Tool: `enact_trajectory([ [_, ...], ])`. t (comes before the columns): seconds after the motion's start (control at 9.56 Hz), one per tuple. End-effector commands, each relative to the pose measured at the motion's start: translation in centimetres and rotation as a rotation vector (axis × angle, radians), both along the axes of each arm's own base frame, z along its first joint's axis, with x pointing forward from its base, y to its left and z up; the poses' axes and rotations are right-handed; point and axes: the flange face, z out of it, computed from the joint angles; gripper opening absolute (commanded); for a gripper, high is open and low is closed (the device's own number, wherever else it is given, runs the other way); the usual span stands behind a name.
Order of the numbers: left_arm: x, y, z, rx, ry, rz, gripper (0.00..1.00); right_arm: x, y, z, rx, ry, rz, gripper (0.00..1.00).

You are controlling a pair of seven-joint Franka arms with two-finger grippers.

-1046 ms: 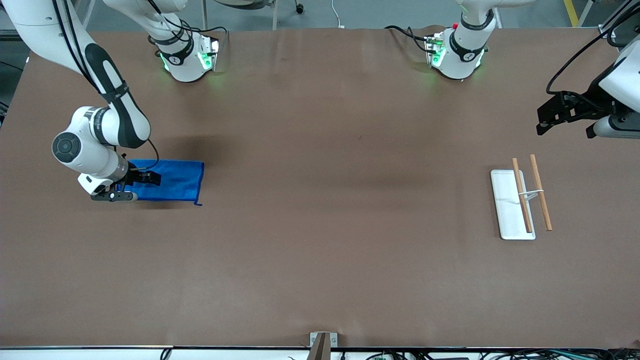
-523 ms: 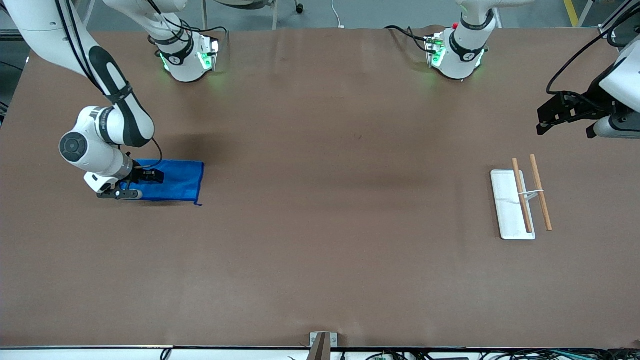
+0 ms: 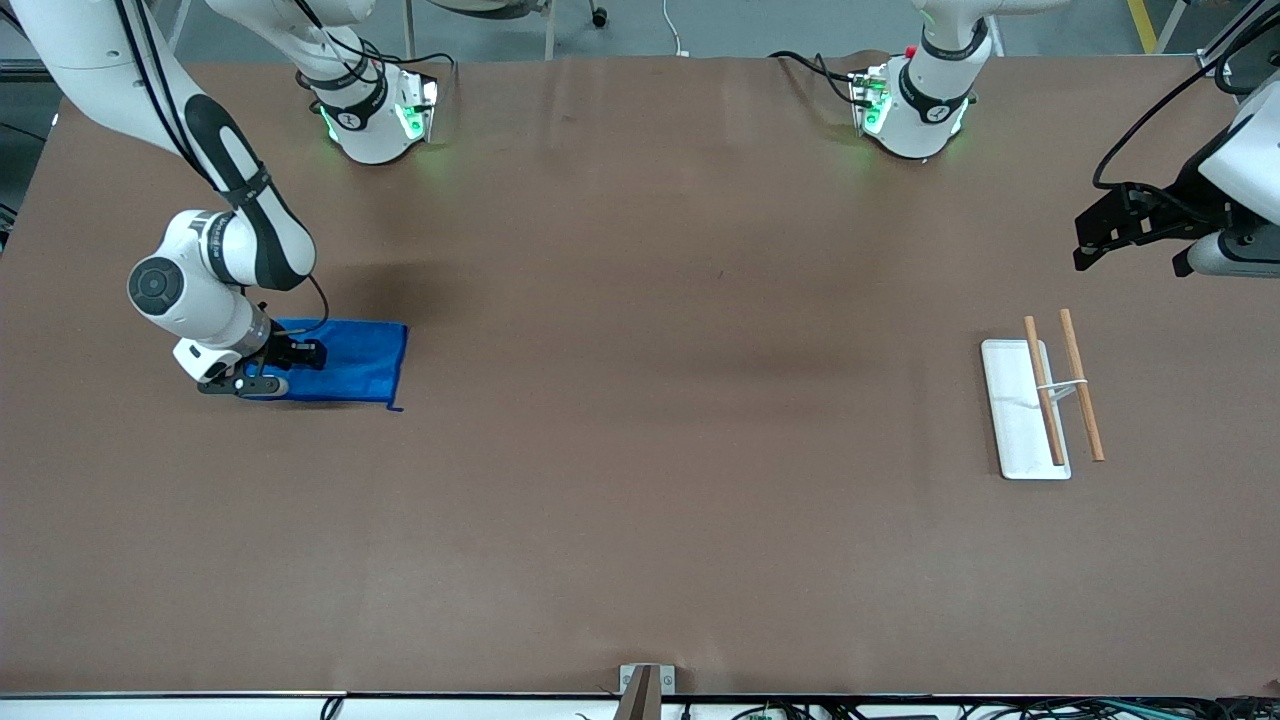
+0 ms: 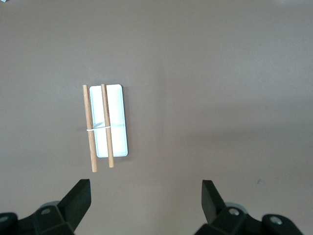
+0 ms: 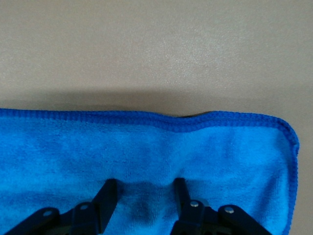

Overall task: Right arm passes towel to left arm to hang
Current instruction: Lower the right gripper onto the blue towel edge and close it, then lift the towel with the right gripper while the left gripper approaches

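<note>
The bright-blue towel lies flat on the brown table toward the right arm's end. My right gripper is down on the towel's end that lies away from the left arm. Its fingers press into the cloth, half closed, and a darker ridge of towel bunches in the gap between them. The fingertips have not met. My left gripper hangs wide open and empty above the table at the left arm's end, where that arm waits.
A small rack stands toward the left arm's end, a white base carrying two wooden rods. Both green-lit arm bases stand along the edge farthest from the front camera.
The right gripper's fingers have drawn closer together on the towel, and its wrist has shifted slightly further over the cloth. The left arm has not moved.
</note>
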Motion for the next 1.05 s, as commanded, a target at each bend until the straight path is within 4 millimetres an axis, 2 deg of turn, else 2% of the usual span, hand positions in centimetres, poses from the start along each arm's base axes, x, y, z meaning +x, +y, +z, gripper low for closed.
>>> enact_trajectory([
  [0.0,0.7,0.2,-1.4,0.016,0.032,-0.009,1.0,-0.9,-0.1,-0.4,0.007,0.021,-0.006,0.13],
  [0.1,0.7,0.1,-1.4,0.015,0.031,-0.008,1.0,-0.9,0.0,0.1,0.012,0.062,-0.008,0.0],
  [0.21,0.8,0.1,-1.6,0.008,0.034,-0.01,1.0,-0.1,0.1,1.6,0.017,0.097,-0.011,0.0],
  [0.31,0.8,0.0,-1.7,0.008,0.036,-0.01,1.0,1.4,0.5,3.9,0.073,0.151,-0.067,0.0],
  [0.63,0.8,0.1,-1.8,0.001,0.043,-0.014,1.0,7.2,1.2,13.6,0.177,0.274,-0.072,0.0],
  [0.73,0.6,-0.2,-1.5,-0.005,0.041,-0.016,1.0,8.2,2.1,15.5,0.182,0.272,-0.051,0.0],
  [0.84,-0.1,-0.4,-1.9,0.002,0.096,-0.022,1.0,8.8,4.4,16.9,0.205,0.268,-0.024,0.0],
  [0.94,-1.1,-0.2,-2.6,0.01,0.18,-0.02,1.0,9.3,6.3,19.4,0.288,0.254,-0.022,0.0],
])
